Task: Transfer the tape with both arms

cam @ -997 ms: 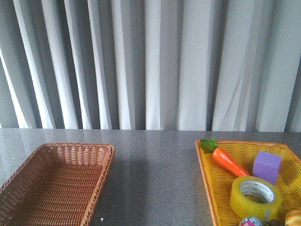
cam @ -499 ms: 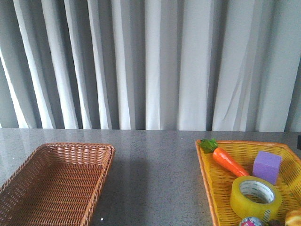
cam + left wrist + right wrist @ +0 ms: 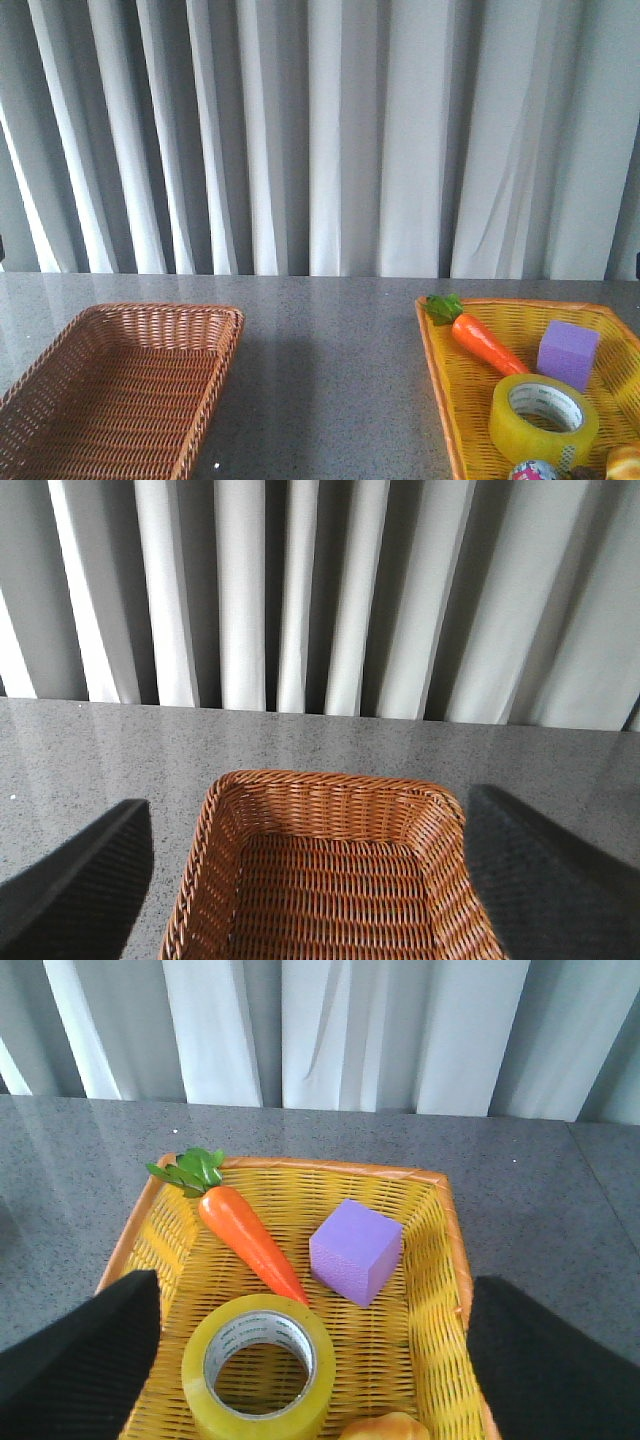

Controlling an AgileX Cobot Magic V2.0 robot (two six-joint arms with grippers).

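The tape (image 3: 543, 418) lies in the yellow basket (image 3: 455, 400), lower right; left gripper (image 3: 305, 890) and right gripper (image 3: 315, 1360) apparently spread wide, holding nothing.

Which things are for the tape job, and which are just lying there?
For the job: tape, right pincer, left pincer, yellow basket, probably brown basket.
Just lying about: carrot, purple cube.

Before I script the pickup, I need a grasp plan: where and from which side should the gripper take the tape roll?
Probably from above. The tape lies flat in the yellow basket, core hole up, so one finger could go inside the hole and one outside, pinching the wall on its side away from the carrot.
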